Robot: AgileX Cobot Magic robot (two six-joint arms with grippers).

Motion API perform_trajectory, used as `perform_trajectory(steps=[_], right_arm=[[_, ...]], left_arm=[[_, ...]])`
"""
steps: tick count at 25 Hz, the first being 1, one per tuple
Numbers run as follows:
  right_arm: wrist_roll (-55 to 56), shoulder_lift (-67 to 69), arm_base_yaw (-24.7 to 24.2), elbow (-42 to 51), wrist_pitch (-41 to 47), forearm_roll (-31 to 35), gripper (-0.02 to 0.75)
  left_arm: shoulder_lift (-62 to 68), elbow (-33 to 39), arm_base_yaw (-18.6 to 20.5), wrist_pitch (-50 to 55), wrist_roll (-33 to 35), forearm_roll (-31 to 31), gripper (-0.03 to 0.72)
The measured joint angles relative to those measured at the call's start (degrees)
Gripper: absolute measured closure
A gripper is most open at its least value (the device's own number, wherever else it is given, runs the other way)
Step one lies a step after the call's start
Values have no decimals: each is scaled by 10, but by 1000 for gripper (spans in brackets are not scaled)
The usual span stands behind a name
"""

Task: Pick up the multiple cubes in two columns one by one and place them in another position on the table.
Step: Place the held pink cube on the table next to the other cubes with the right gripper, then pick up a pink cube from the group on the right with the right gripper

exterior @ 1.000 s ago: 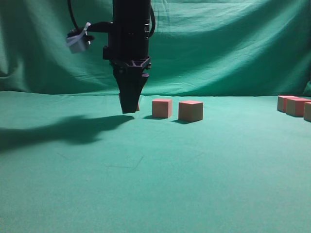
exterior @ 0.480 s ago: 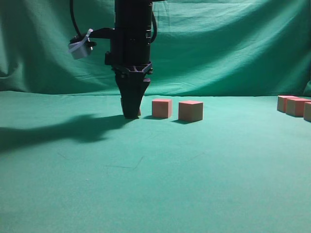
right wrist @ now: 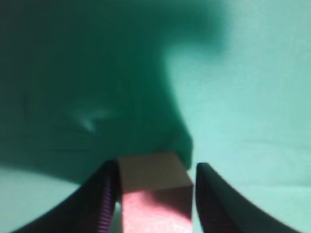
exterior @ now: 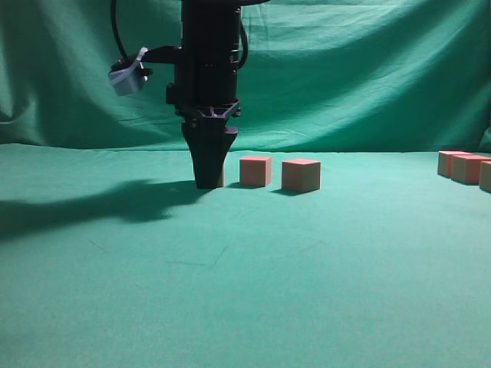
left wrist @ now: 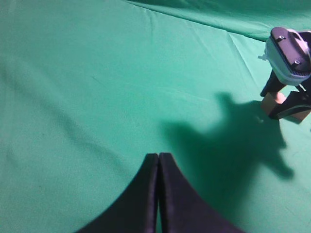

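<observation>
Exterior view: right gripper (exterior: 207,182) down at the table (exterior: 245,291), tips at the green cloth, hiding most of one cube (exterior: 220,178), only a sliver showing at its right edge. Just right of it a second cube (exterior: 255,170), then a third cube (exterior: 301,175), all in a row. More cubes (exterior: 465,167) grouped at the far right edge.

Left wrist view: left gripper (left wrist: 158,160) pressed fully together above bare cloth. Right arm's wrist camera (left wrist: 290,56) at upper right, its black fingers (left wrist: 286,104) straddling a cube (left wrist: 276,100).

Right wrist view: cube (right wrist: 154,191) between the jaws, tight against the left finger (right wrist: 104,196), a narrow gap before the right finger (right wrist: 218,199). Jaws parted slightly wider than the block; clamp apparently loosened, cube resting on the cloth.
</observation>
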Motion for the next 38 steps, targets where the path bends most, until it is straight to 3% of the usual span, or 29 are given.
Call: perform_trajectory(steps=[6, 11, 12, 24, 25, 27, 28, 30, 31, 33, 34, 38], right_arm=[[64, -2, -1, -2, -8, -6, 130], [72, -7, -1, -1, -2, -1, 135], [72, -8, -1, -1, 1, -1, 94], [76, -119, -1, 0, 7, 4, 109], [77, -133, -1, 0, 8, 11, 165], [84, -167, -1, 0, 9, 28, 169], [95, -185, -1, 0, 10, 37, 227], [123, -216, -1, 0, 12, 58, 227], [146, -232, -1, 0, 14, 69, 285], [209, -260, -1, 0, 16, 84, 285], [248, -276, -1, 0, 17, 85, 328], [366, -337, -1, 0, 22, 51, 332]], left_arm=[[0, 0, 0, 0, 0, 0, 688], [0, 0, 0, 0, 0, 0, 688], [0, 0, 0, 0, 0, 0, 688], [0, 0, 0, 0, 0, 0, 688], [0, 0, 0, 0, 0, 0, 688], [0, 0, 0, 0, 0, 0, 688], [0, 0, 0, 0, 0, 0, 688], [0, 0, 0, 0, 0, 0, 688], [0, 0, 0, 0, 0, 0, 688], [0, 0, 0, 0, 0, 0, 688], [0, 0, 0, 0, 0, 0, 688], [0, 0, 0, 0, 0, 0, 688]])
